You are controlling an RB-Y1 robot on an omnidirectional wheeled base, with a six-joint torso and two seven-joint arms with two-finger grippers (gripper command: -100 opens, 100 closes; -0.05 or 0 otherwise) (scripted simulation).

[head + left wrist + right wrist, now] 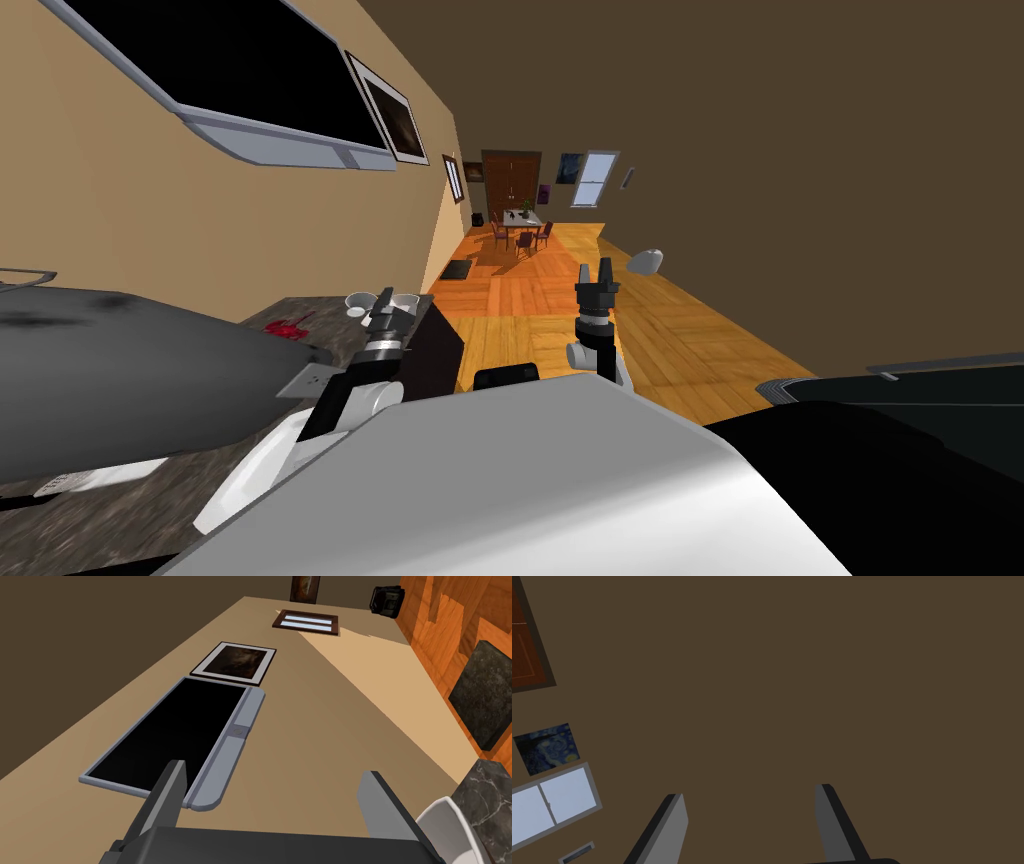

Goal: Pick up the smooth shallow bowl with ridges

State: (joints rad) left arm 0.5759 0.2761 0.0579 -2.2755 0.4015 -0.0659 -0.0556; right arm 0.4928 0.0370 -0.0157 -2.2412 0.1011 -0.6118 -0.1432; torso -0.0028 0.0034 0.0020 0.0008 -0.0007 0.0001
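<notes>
On counter (325, 311), two white bowls (360, 302), left claw (386, 301) beside

- White bowls (360, 303) at far end of counter (320, 310), just beside left gripper (388, 305).
- Red item (288, 327) left of bowls.
- Free air over wood floor (520, 300) around right gripper (597, 272).

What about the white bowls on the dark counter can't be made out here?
Head view: the two white bowls on the dark marbled counter are too small to show ridges; the left gripper overlaps one.
Left wrist view: a white bowl rim is cut off by the picture's edge and a grey finger.
Head view: the red object is too small to identify.
</notes>
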